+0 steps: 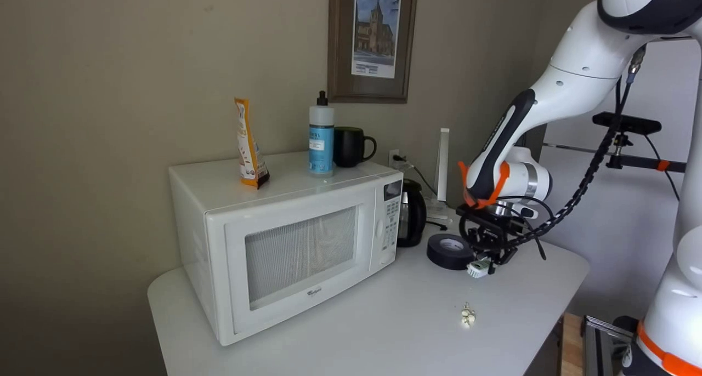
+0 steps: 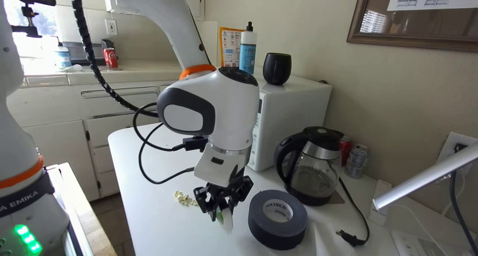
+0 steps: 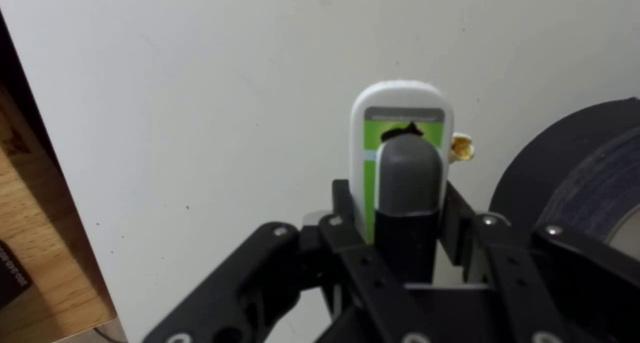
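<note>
1. On the white table (image 1: 373, 332), beside the dark tape roll (image 2: 278, 239), the pincer (image 3: 399, 210) is closed around a white object with a green label (image 3: 370, 135), one finger at each long side. A rounded dark grey piece covers part of the label. Whether its underside meets the table I can't tell from where I stand.
2. Lying flat, the tape roll is the nearest bulky thing, just next to the pincer on one side.
3. One popcorn piece (image 3: 462, 148) sits right by the held object's edge; a small popcorn cluster (image 1: 468, 315) lies near, out on the bare tabletop.
4. Past the tape stands a glass kettle (image 2: 313, 177) with a black handle, its plug (image 2: 351, 238) loose on the table. Two cans (image 2: 356, 161) stand behind it, by the wall.
5. A big white microwave (image 1: 301, 266) fills much of the table, carrying an orange packet (image 1: 249, 151), a blue-labelled bottle (image 1: 321, 146) and a black mug (image 1: 347, 148).
6. From an exterior view, the arm (image 2: 227, 106) blocks much of the microwave.
</note>
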`<state>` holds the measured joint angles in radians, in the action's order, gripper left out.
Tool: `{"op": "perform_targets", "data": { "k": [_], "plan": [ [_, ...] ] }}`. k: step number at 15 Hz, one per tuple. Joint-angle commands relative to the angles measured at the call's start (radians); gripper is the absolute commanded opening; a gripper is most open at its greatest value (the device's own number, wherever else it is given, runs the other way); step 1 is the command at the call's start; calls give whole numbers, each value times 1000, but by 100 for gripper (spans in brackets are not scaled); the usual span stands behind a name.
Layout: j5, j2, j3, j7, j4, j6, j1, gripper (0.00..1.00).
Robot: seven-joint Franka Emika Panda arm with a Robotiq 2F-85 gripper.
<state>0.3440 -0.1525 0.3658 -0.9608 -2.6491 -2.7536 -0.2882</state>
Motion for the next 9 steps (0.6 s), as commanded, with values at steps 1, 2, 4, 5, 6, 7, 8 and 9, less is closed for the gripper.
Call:
{"op": "perform_targets", "data": {
  "k": [1, 2, 4, 5, 6, 7, 8, 9],
  "plan": [
    [73, -88, -23, -15, 73, 23, -10, 18],
    [94, -108, -32, -8, 88, 29, -13, 18],
    [110, -156, -39, -20, 115, 34, -9, 18],
    [111, -177, -39, -33, 124, 31, -6, 18],
    [117, -199, -44, -41, 135, 28, -5, 18],
    [122, -214, -49, -47, 140, 21, -4, 18],
    [128, -221, -52, -58, 138, 11, -1, 18],
    [130, -217, -53, -70, 125, -11, 8, 68]
  ]
}}
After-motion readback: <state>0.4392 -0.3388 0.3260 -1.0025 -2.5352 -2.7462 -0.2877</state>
